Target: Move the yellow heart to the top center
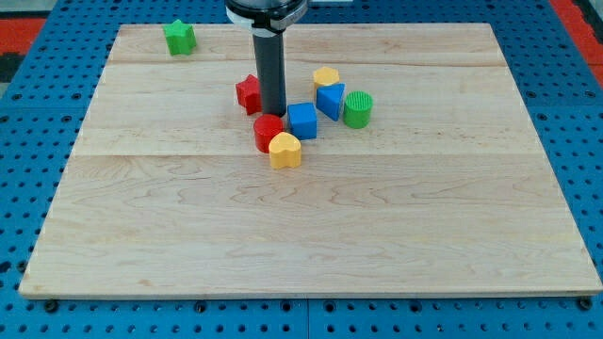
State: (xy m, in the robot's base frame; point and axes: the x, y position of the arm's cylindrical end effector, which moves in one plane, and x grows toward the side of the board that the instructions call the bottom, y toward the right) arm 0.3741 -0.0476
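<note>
While the yellow heart point(285, 150) sits near the wooden surface's point(311, 235) centre, my tip point(272, 114) rests just at its 11 o'clock, touching the red block point(267, 130). That rod is the end effector: no jaws to part or close. A blue cube point(302, 121) sits at the heart's 1 o'clock.

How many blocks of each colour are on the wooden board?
Green: 2, a star-like block and a round block
Red: 2, one left of my tip, one just below it
Blue: 2, a cube and a wedge-like block
Yellow: 2, the heart and a block
Total: 8
</note>
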